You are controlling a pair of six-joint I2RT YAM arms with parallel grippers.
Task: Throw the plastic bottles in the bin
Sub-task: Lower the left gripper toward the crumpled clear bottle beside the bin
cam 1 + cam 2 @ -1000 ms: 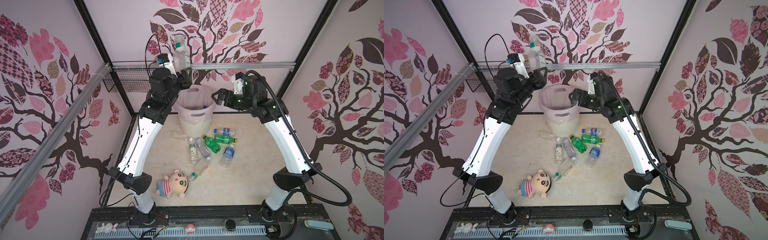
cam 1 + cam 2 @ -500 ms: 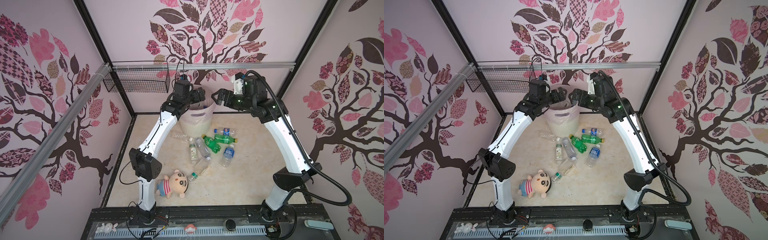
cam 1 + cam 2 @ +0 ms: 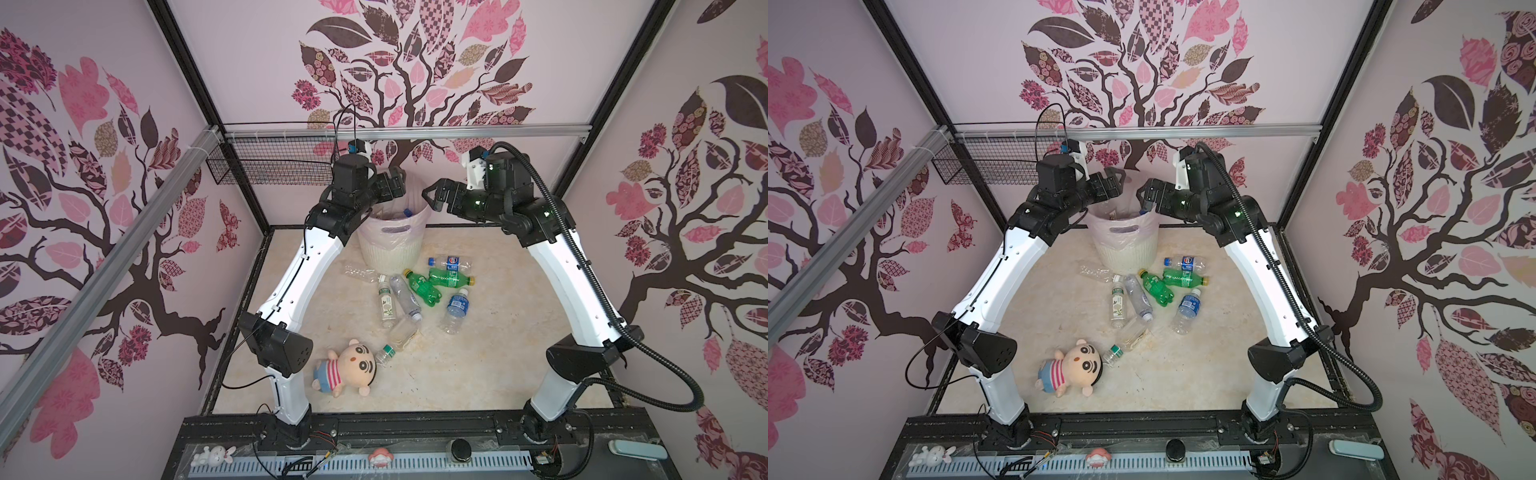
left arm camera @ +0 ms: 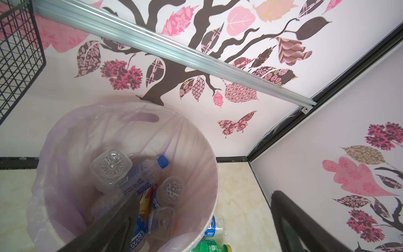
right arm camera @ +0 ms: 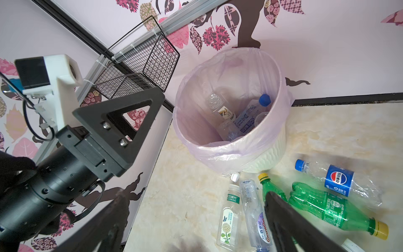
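Observation:
The cream ribbed bin [image 3: 390, 249] [image 3: 1127, 251] with its pink liner stands at the back of the floor. Several plastic bottles lie inside the bin [image 4: 209, 165], one of them blue-capped [image 4: 162, 161]. My left gripper [image 3: 395, 185] [image 4: 204, 196] hangs open and empty over the bin's left rim. My right gripper [image 3: 434, 195] [image 5: 196, 195] hangs open and empty at the right rim. In front of the bin [image 5: 268, 157], several bottles lie on the floor. Among these are two green ones [image 3: 422, 286] [image 3: 451, 277], a Pepsi bottle [image 3: 451, 262] and a blue-labelled one [image 3: 457, 305].
A plush doll in a striped shirt [image 3: 347, 372] lies near the front left, beside a small bottle [image 3: 386, 353]. A black wire-mesh basket [image 3: 274, 166] hangs from the aluminium rail [image 3: 457, 131] on the back wall, left of the bin.
My left arm has come down from high above the bin to its rim and its jaws have opened. The bottle it held is gone from them. The right arm has stayed put.

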